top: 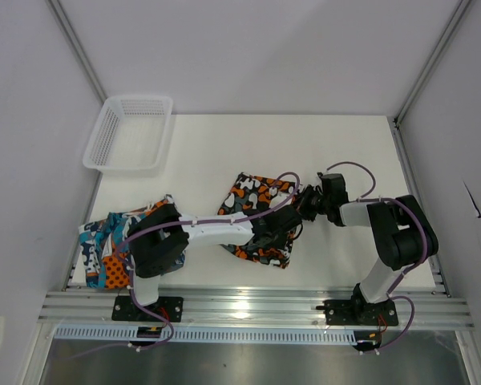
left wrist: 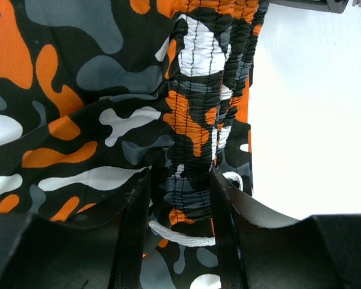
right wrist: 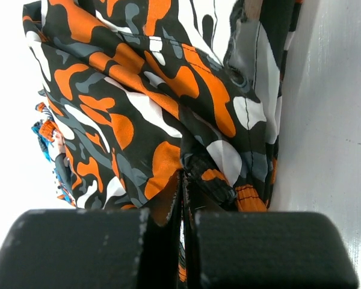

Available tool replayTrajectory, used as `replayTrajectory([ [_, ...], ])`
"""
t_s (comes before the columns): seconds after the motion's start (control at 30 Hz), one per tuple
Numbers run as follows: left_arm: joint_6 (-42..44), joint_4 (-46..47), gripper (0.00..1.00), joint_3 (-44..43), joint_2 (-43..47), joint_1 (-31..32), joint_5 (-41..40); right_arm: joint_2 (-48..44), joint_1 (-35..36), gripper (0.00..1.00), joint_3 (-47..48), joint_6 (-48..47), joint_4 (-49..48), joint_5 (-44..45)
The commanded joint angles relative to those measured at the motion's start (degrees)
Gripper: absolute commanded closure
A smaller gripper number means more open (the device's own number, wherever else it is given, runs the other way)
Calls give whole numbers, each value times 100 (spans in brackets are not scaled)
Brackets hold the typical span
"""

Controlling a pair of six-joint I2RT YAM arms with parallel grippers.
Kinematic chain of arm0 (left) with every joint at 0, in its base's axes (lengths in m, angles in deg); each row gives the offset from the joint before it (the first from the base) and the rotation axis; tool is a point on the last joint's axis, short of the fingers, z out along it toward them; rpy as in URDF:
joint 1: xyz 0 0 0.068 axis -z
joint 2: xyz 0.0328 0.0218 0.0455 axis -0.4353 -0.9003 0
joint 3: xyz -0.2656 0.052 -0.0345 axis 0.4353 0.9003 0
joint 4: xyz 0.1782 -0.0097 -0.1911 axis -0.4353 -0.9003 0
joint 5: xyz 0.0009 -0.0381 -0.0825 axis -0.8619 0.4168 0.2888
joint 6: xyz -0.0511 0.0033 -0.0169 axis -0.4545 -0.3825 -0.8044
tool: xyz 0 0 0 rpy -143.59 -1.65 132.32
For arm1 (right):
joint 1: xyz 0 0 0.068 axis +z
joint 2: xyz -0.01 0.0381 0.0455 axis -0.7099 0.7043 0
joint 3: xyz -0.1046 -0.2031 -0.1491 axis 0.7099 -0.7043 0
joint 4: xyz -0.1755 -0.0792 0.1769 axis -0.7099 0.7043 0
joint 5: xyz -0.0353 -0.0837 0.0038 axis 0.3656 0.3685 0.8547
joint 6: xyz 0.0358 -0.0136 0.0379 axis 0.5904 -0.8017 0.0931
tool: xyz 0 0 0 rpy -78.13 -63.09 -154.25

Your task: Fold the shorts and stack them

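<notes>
Table (top: 208, 152) first: the camo shorts (top: 255, 194) sat about mid-table, a bit right of centre, bunched into a slanted patch whose long axis ran roughly far-to-near, leaning right at the near end. The patchwork shorts (top: 104, 241) were well apart at the near-left corner, next to my left arm's base. The basket (top: 104, 144) was off at the far-left corner, not involved. Both hands were on the camo pair's right-hand edge. My left gripper (top: 279, 228) had its fingers either side of the gathered waistband (left wrist: 189, 120), opening to let go of it afaict, with the white drawcord (left wrist: 180, 236) looped across between them. My right gripper (top: 306, 202) was pinched nearly shut on a fold of the same edge, fingers (right wrist: 84, 247) almost touching. So the waistband faced the right arm and the legs pointed left, tho the bunching hid the hems. Imo this was mid-fold on pair one, nothing stacked yet. Next move probably was both grippers letting go of the edge.
</notes>
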Motion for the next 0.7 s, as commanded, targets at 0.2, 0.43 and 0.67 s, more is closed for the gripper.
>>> replayTrajectory([
  [0.2,69,-705,39,-459,874,90,27,-35,-74,98,705,-606,829,328],
  [0.43,360,-1006,32,57,2070,-540,422,-718,-118,75,971,-783,1356,240],
  [0.67,509,-443,32,1456,3134,-2009,1160,-2141,609,35,777,-537,2200,1019],
])
